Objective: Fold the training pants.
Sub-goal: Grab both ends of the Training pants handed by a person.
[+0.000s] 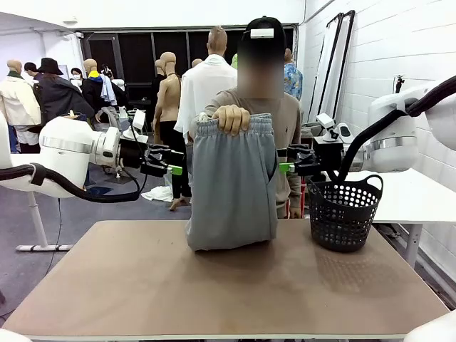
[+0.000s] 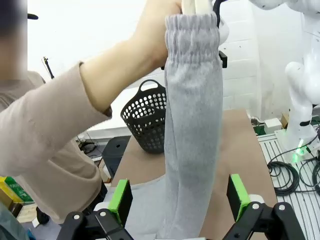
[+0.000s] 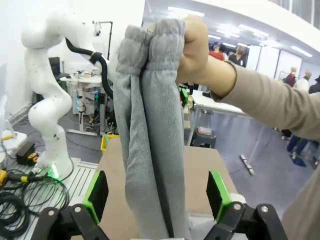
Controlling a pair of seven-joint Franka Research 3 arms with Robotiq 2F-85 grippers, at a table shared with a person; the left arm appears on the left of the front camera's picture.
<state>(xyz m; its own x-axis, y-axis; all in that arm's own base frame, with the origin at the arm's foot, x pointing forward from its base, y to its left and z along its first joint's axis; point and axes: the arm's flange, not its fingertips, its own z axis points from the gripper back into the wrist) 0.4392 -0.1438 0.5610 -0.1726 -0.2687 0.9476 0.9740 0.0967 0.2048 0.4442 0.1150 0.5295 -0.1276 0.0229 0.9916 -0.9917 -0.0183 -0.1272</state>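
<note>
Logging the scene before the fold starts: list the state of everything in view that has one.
training pants: hanging from the waistband, lower end resting on the table.
person's hand: closed on the waistband, holding it up.
left gripper: fingers open, beside the pants, holding nothing.
right gripper: fingers open, at the opposite side, holding nothing.
basket: upright on the table, handles raised.
</note>
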